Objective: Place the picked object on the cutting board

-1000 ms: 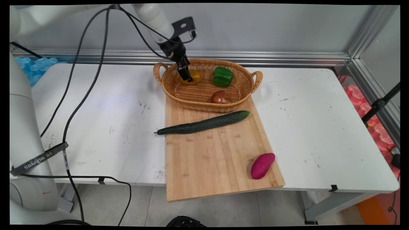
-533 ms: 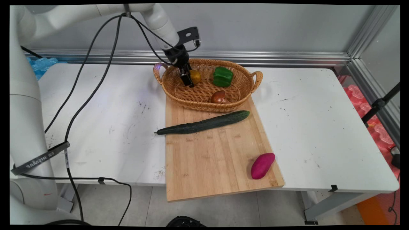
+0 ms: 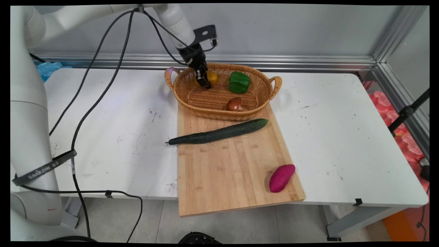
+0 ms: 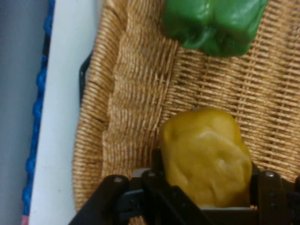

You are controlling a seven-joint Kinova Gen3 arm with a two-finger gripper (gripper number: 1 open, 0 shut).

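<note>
My gripper [image 3: 205,81] reaches down into the far left part of a wicker basket [image 3: 219,114]. It is shut on a yellow bell pepper [image 3: 211,78]. In the hand view the yellow pepper [image 4: 206,159] sits wedged between my gripper's [image 4: 206,190] two black fingers, just above the woven basket floor [image 4: 140,93]. A green bell pepper [image 3: 239,82] lies to its right in the basket, and the green pepper [image 4: 213,23] fills the top of the hand view. A brown mushroom [image 3: 234,104] rests near the basket's front wall.
The basket stands on the far end of a wooden cutting board [image 3: 233,171]. A long cucumber [image 3: 219,132] lies across the board just in front of the basket. A purple sweet potato [image 3: 282,177] sits near the board's front right corner. Black cables [image 3: 92,99] hang at the left.
The gripper dipped beside the yellow pepper, then shifted slightly right and up. The pepper now sits a little higher and further right, between the fingers.
</note>
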